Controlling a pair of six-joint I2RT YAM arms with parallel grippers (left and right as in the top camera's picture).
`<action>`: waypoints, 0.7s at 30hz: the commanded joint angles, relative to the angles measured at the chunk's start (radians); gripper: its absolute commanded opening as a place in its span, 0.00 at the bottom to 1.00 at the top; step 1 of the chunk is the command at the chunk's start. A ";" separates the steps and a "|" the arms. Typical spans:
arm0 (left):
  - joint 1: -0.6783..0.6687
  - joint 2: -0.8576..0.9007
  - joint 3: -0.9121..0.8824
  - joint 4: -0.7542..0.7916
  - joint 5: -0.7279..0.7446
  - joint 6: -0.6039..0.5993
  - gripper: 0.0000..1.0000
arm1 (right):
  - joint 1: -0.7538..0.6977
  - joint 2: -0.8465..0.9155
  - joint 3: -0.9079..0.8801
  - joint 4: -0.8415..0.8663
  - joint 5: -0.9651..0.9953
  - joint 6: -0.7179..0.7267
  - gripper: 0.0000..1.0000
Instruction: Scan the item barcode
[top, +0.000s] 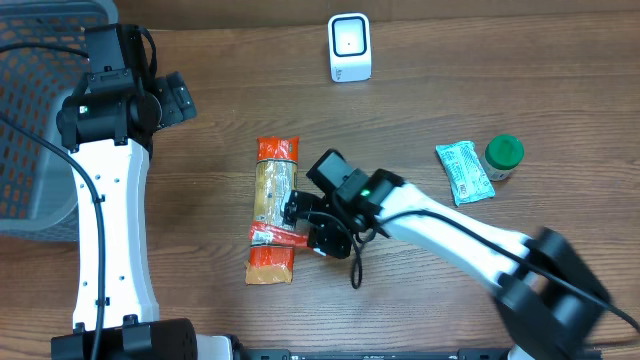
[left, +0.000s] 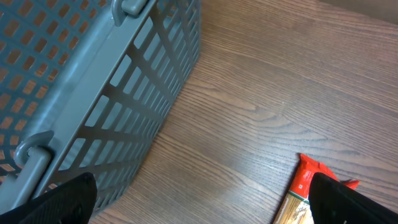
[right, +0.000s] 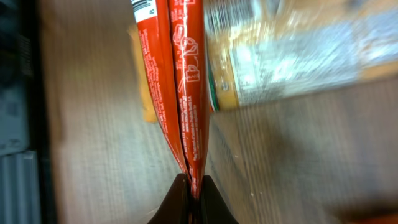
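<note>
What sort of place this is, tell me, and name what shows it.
Probably a mock shop checkout: a white barcode scanner on the wooden table, a grey shopping basket at one side, and an orange-ended food packet.

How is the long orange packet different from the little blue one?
The orange packet is long with a clear middle; the blue packet is short and pale. The right fingers pinch a separate red packet over the orange one; the blue packet lies untouched beside a green-lidded jar. Both the orange and the blue packet are on the table.
</note>
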 joint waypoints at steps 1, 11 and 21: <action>-0.001 -0.014 0.018 0.001 -0.013 0.008 1.00 | -0.004 -0.103 0.030 -0.019 0.028 0.000 0.04; -0.001 -0.014 0.018 0.000 -0.013 0.008 1.00 | -0.024 -0.128 0.031 -0.068 0.350 0.161 0.03; -0.001 -0.014 0.018 0.001 -0.013 0.008 1.00 | -0.116 -0.128 0.233 -0.200 0.524 0.232 0.03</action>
